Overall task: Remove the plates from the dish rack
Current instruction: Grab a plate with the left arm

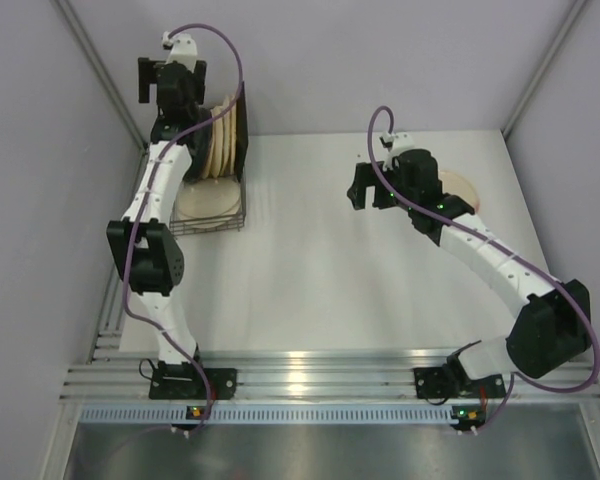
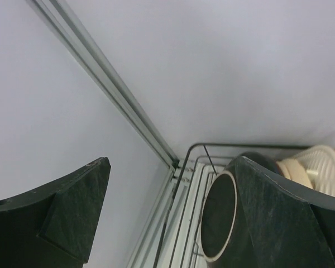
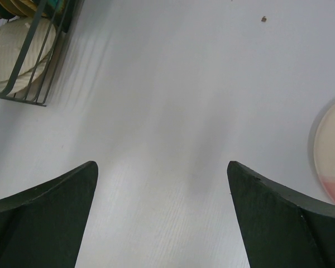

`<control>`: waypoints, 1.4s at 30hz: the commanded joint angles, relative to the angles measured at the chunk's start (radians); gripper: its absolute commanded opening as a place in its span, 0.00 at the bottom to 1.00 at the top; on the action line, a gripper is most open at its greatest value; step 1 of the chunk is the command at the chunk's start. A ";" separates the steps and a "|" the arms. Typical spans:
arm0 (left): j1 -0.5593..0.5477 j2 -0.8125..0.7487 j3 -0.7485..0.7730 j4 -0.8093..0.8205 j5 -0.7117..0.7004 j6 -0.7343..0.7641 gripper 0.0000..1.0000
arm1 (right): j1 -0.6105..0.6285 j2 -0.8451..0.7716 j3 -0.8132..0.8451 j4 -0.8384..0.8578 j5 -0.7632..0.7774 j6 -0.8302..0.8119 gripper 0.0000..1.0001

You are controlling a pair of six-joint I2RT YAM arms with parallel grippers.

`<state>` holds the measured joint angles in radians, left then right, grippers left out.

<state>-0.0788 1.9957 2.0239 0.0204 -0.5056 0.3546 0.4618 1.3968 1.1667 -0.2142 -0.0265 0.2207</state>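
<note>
The dish rack [image 1: 236, 215], a dark wire basket, stands at the table's back left corner. Several plates [image 1: 223, 140] stand upright in it, and a cream plate [image 1: 205, 200] leans at its near end. My left gripper [image 1: 172, 80] hangs open above the rack's far end, holding nothing. In the left wrist view a dark plate with a pale rim [image 2: 218, 223] stands just by the right finger [image 2: 279, 218], with a cream ribbed plate [image 2: 318, 167] behind. My right gripper [image 1: 372, 192] is open and empty over the table. A cream and pink plate [image 3: 332, 156] lies flat to its right.
Grey enclosure walls and an aluminium corner post [image 2: 117, 95] stand close behind the rack. The rack's wire rim [image 2: 212, 146] runs under the left gripper. The rack's near corner [image 3: 28, 56] shows at the top left of the right wrist view.
</note>
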 commanded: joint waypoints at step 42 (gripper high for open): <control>0.004 -0.115 -0.257 -0.290 0.222 -0.040 0.98 | 0.011 -0.053 -0.041 -0.010 0.022 -0.020 1.00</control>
<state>-0.0753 1.8755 1.7252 -0.2707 -0.2848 0.3092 0.4618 1.3758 1.1236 -0.2325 -0.0124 0.2157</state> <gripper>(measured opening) 0.976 0.996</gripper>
